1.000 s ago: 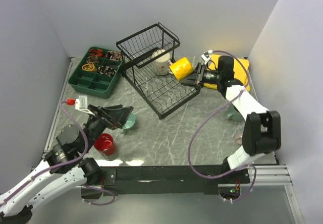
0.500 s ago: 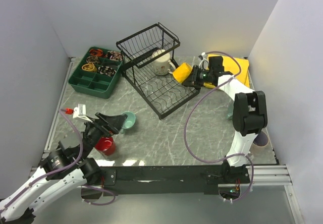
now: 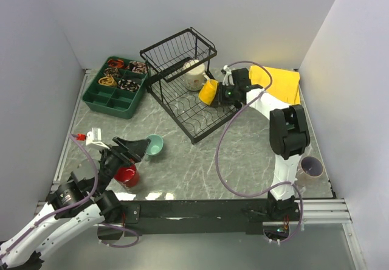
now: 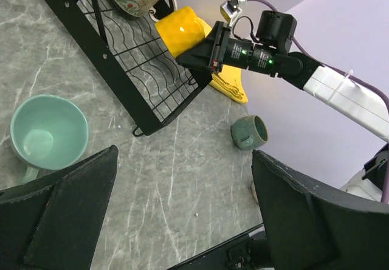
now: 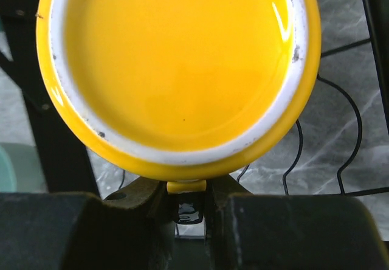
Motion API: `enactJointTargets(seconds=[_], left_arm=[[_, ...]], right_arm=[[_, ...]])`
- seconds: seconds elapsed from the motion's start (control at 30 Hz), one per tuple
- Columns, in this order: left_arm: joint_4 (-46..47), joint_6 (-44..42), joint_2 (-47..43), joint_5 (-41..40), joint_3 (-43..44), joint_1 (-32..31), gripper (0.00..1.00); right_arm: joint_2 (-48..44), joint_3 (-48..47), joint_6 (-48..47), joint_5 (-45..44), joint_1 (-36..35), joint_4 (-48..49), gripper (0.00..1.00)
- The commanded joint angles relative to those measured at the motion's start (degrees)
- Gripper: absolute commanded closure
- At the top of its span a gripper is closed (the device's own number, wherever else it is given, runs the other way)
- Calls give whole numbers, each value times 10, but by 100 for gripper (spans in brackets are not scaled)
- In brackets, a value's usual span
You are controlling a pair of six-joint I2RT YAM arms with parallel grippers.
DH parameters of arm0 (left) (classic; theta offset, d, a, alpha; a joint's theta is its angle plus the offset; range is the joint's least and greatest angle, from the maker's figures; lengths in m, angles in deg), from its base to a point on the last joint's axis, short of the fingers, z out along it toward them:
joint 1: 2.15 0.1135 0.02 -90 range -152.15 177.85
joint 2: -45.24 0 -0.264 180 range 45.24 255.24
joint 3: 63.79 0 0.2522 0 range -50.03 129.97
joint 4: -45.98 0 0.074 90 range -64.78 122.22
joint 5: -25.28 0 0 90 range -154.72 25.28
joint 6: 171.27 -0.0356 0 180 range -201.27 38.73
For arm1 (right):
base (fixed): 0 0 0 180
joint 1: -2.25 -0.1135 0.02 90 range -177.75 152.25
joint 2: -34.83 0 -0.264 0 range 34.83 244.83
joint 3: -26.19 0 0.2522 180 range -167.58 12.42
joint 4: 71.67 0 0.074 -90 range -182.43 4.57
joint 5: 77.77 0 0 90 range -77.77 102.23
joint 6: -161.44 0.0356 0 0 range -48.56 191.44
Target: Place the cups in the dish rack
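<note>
Marbled tabletop (image 3: 200,160) bears wire dish rack (image 3: 188,109); right gripper (image 3: 220,95) pinches glossy yellow mug (image 3: 209,91) by its handle, left gripper (image 4: 185,215) gapes

Grey marble-look table (image 3: 200,160) spreads out below the right gripper (image 3: 217,95), white veins all across it. Beyond that gripper stands the pale back wall (image 3: 182,8), and well off to its right the side wall (image 3: 355,69), faintly lilac. To the left of the left gripper (image 3: 143,148) there's another plain wall (image 3: 30,69). Nearer than both grippers, a black bar (image 3: 200,209) lines the table's edge, with a bright glare (image 3: 159,195) just beyond it. The light is soft and even, the shadows faint.
</note>
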Motion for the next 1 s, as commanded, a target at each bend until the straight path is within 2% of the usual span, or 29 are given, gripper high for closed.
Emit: enactJointTargets(seconds=[0.0,0.37,0.83,0.97], left_arm=[[-8,9,-9,-7,3,-2,4],[-15,13,-8,-8,10,-1,4],[-22,21,-3,-3,15,-2,4],[-27,21,3,-4,20,-2,4]], right_arm=[[-5,-49,-45,-82,-21,41,100],[29,-81,-94,-246,-58,51,100],[86,-125,-123,-263,-67,71,100],[101,-153,-124,-265,-70,62,94]])
